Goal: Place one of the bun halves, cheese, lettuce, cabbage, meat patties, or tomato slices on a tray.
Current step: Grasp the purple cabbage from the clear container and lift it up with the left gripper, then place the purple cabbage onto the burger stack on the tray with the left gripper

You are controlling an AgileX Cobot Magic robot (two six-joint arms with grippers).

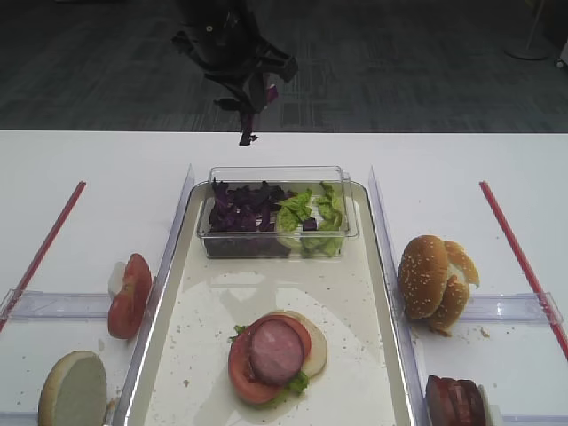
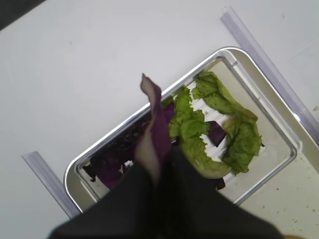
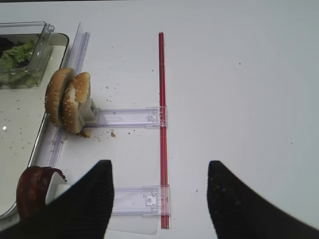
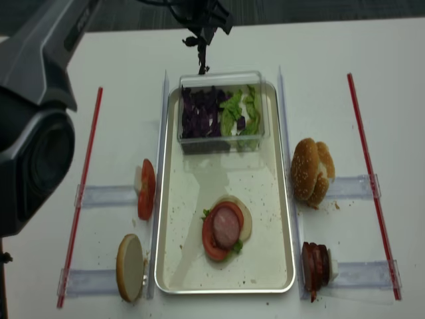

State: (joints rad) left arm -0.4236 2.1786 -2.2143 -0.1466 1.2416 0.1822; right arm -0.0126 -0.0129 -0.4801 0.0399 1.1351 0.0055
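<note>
My left gripper (image 1: 246, 131) hangs above the far rim of the clear tub (image 1: 351, 226), shut on a strip of purple cabbage (image 2: 155, 124) that hangs down past its fingertips. Below it the tub holds more cabbage (image 1: 241, 209) and lettuce (image 1: 306, 213) at the far end of the tray (image 1: 200, 355). On the tray lies a stack (image 1: 277, 351) of bun half, tomato slice, lettuce and meat patty. My right gripper (image 3: 159, 194) stands open and empty well back from the sesame bun halves (image 3: 67, 99).
Tomato slices (image 1: 129, 293) and a pale-faced bun half (image 1: 73, 389) stand in clear holders left of the tray. Meat patties (image 1: 453, 399) stand on edge at the right front. Red strips (image 1: 519, 248) run down both outer sides of the table.
</note>
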